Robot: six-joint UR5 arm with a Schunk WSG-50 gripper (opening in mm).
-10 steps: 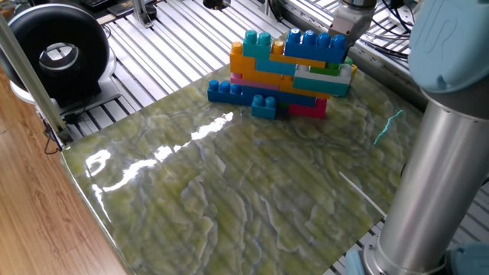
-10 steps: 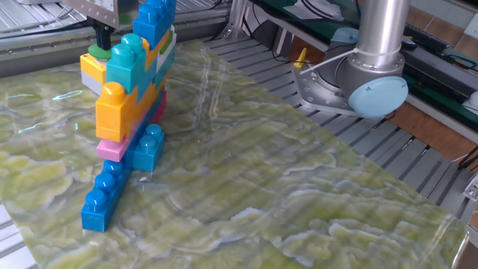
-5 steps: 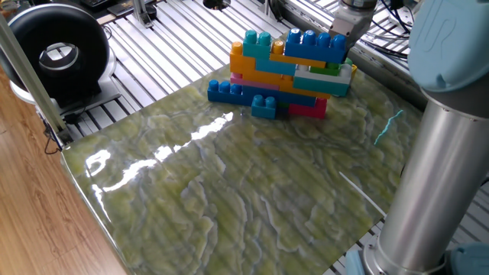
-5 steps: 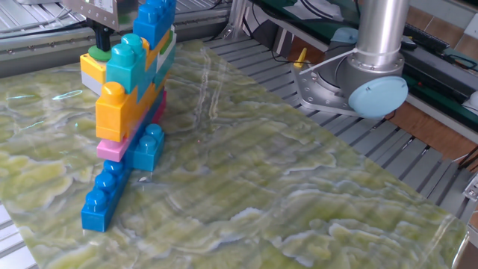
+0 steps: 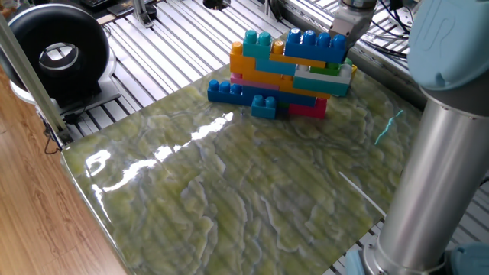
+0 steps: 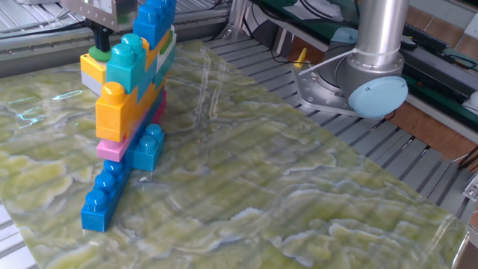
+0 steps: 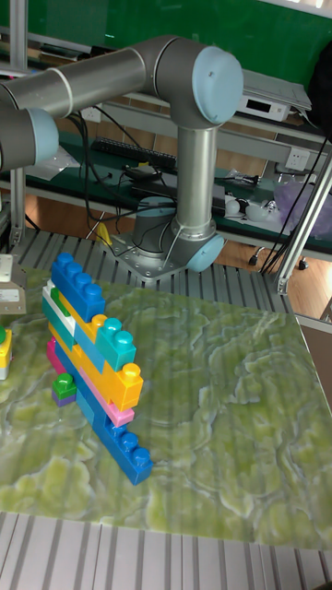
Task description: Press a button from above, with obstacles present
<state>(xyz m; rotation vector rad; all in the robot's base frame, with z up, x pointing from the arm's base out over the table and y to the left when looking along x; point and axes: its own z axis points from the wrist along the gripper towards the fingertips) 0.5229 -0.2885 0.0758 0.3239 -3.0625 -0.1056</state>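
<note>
The obstacles are a stacked pile of studded toy bricks (image 5: 290, 70) in blue, orange, teal, pink and white, standing at the far side of the green marbled mat (image 5: 244, 191). Just behind the pile (image 6: 131, 97) is a green round button (image 6: 97, 52) on a yellow box (image 6: 92, 71). My gripper (image 6: 101, 37) hangs straight over the button, its dark tip at or just above the green cap. In one fixed view the gripper (image 5: 348, 27) is half hidden behind the top blue brick. No view shows a gap or contact between the fingertips.
A black round device (image 5: 57, 50) stands off the mat on the slatted metal table. My arm's grey column (image 5: 435, 168) rises at the mat's near right corner, and its base (image 6: 358, 82) is bolted to the slats. A small green and purple brick (image 7: 63, 387) lies beside the pile.
</note>
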